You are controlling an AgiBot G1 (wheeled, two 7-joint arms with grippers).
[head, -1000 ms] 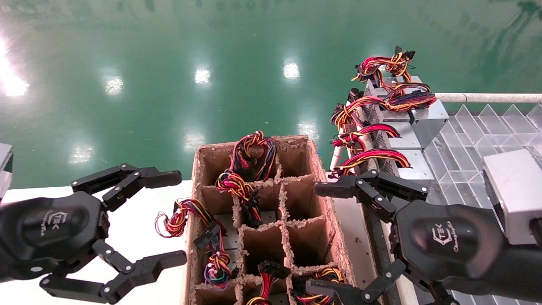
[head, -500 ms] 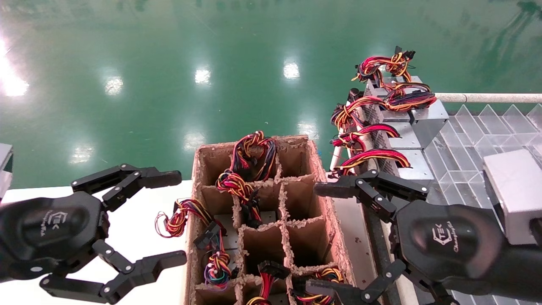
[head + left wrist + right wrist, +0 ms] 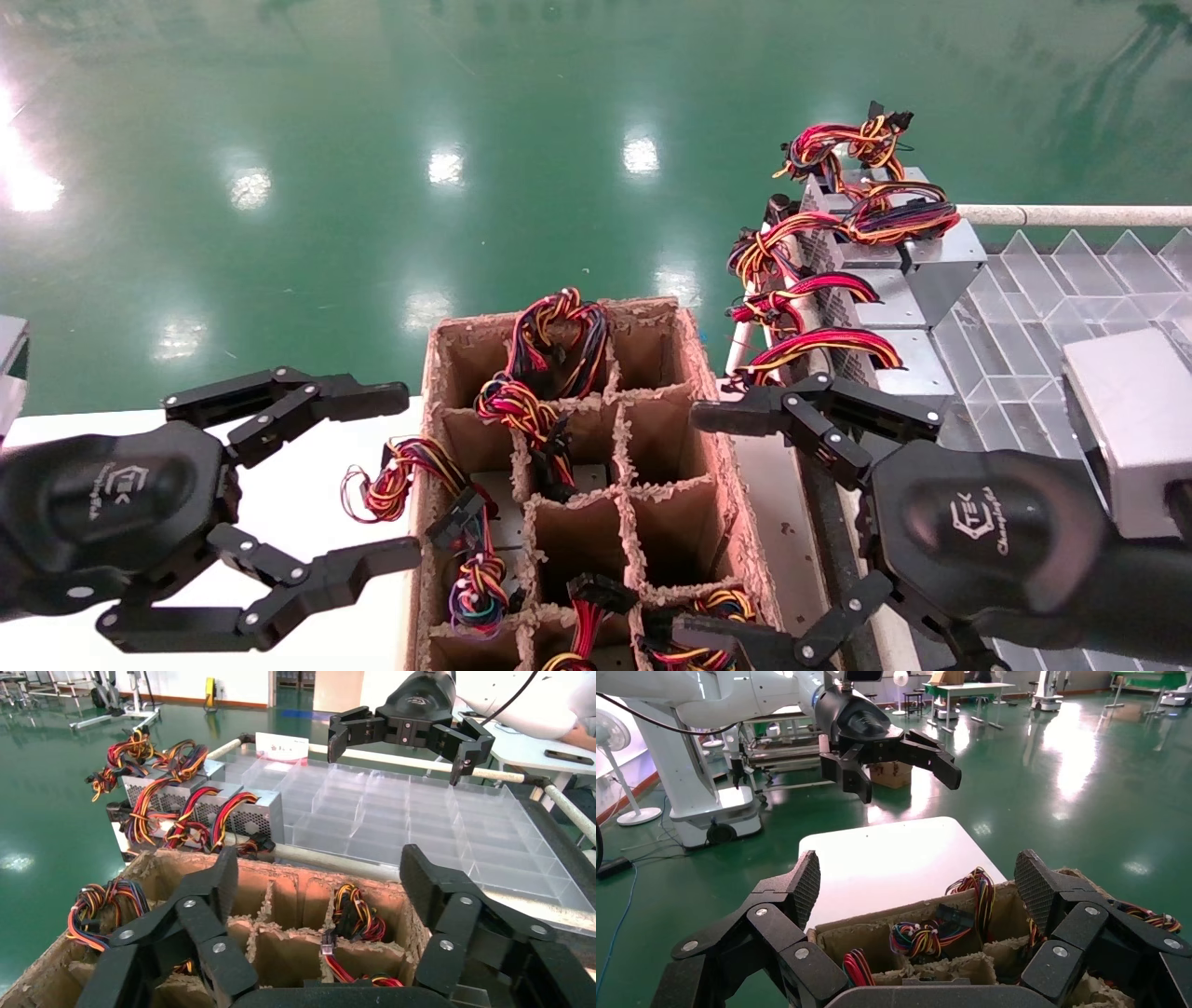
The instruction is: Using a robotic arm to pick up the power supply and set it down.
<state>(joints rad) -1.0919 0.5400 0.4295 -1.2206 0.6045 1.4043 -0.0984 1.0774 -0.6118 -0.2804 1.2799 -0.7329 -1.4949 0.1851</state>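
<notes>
Several silver-grey power supplies with red, yellow and black wire bundles stand in a row at the left end of a clear tray, also shown in the left wrist view. More wire bundles stick out of cells in a brown cardboard divider carton; the boxes beneath them are mostly hidden. My left gripper hovers open just left of the carton, holding nothing. On the carton's right side my right gripper is open and empty. Each wrist view looks across the carton between wide-apart fingers.
A white table carries the carton, and one wire bundle hangs over the carton's left wall. Green floor lies beyond. A pale rail borders the tray's far side. The other arm's gripper shows farther off in each wrist view.
My left gripper's fingers have drawn a little closer together. The right arm and the power supplies have not moved.
</notes>
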